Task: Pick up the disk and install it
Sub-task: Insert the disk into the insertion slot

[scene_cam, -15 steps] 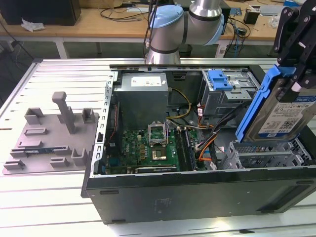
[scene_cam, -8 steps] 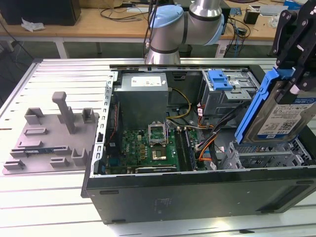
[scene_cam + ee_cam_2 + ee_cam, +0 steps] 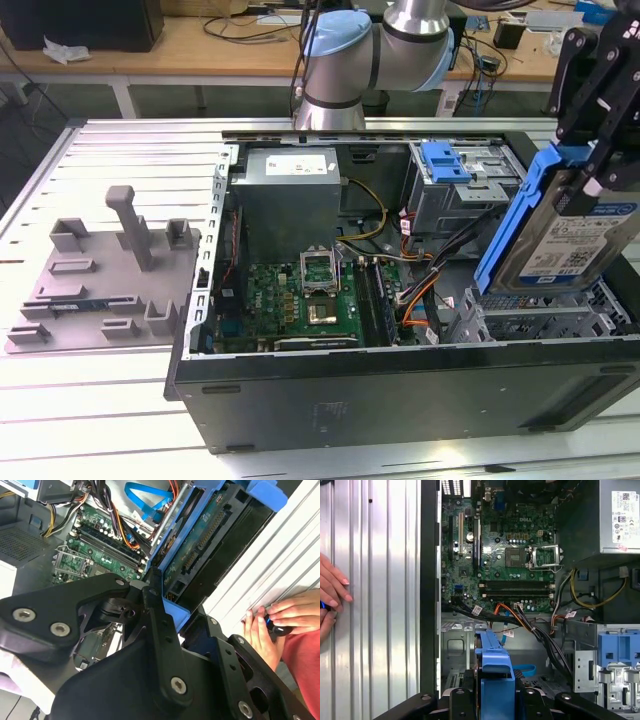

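Silver metal inside a blue plastic rail frame marks the disk (image 3: 572, 235). It hangs tilted above the computer case (image 3: 400, 380), over the end of the case at the exterior view's right. We note a blue-and-white printed label (image 3: 590, 225) on its upper face. A white printed sticker (image 3: 624, 511) sits on the power supply (image 3: 290, 190) in a far corner of the case. We cannot make out the print on either.

Inside the case, the motherboard (image 3: 300, 295) lies just beside the power supply, with the processor socket (image 3: 525, 557) near its middle. A cable bundle (image 3: 415, 285) of orange, black and yellow wires crosses the case between the motherboard and the perforated metal drive bay (image 3: 540, 320). The bay lies directly under the disk. A blue latch (image 3: 448, 165) on a grey metal cage stands against the far wall of the case, near the disk but apart from it.

Outside the case, toward the exterior view's left, a grey fixture tray (image 3: 100, 280) with upright posts lies on the slotted aluminium table (image 3: 100, 420). A person's hand (image 3: 331, 592) rests on the table just outside the case wall.

The gripper (image 3: 588, 185) is clamped on the disk at its raised end. In the first wrist view, black fingers (image 3: 457, 700) stand on either side of the blue rail. In the second wrist view, the disk's circuit-board underside (image 3: 200, 545) extends from the gripper over the case. We cannot tell whether the lower edge touches the bay.
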You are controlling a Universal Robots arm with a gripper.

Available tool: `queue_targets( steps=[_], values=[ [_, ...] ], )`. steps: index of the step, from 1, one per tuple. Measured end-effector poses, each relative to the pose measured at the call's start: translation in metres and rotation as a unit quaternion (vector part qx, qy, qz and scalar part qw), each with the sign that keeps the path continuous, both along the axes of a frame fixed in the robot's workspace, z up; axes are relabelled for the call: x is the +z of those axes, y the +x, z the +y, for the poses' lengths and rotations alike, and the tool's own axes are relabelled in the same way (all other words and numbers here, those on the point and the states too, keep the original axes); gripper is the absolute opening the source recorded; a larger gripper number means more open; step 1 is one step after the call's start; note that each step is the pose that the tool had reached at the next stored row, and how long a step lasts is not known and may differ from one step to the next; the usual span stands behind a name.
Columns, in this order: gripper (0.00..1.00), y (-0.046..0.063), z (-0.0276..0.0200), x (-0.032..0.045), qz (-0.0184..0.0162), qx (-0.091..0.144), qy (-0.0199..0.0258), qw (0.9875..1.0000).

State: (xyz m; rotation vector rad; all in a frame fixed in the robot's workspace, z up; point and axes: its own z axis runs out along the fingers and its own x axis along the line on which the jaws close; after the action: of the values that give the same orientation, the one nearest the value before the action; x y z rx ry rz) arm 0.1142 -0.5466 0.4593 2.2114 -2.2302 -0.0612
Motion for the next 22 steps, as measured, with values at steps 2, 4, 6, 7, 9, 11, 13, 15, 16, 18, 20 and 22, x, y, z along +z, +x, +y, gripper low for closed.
queue_targets(
  steps=[2,4,6,7,9,11,13,15,16,18,20,22],
  values=[
    [0.37,0.001,0.0,-0.0009,0.0,0.0,-0.0001,1.0],
    [0.37,0.002,0.0,-0.0013,0.0,0.0,0.0,1.0],
    [0.37,0.002,0.0,-0.0019,0.0,0.0,0.0,1.0],
    [0.37,0.002,0.0,-0.0024,0.0,0.0,0.0,1.0],
    [0.37,0.002,0.0,-0.003,0.0,0.0,0.0,1.0],
    [0.37,0.002,0.0,-0.0039,0.0,0.0,0.0,1.0],
    [0.37,0.003,0.0,-0.0046,0.0,0.0,0.0,1.0],
    [0.37,0.002,0.0,-0.0061,-0.0001,0.0,0.0,1.0],
    [0.37,0.002,0.0,-0.0068,0.0,0.0,0.0,1.0],
    [0.37,0.002,0.0,-0.0095,0.0,0.0,0.0,1.0],
    [0.37,0.003,-0.0002,-0.0126,-0.0001,0.0,0.0,1.0],
    [0.37,0.003,-0.0005,-0.0202,-0.0001,0.0,0.0,1.0]
  ],
)
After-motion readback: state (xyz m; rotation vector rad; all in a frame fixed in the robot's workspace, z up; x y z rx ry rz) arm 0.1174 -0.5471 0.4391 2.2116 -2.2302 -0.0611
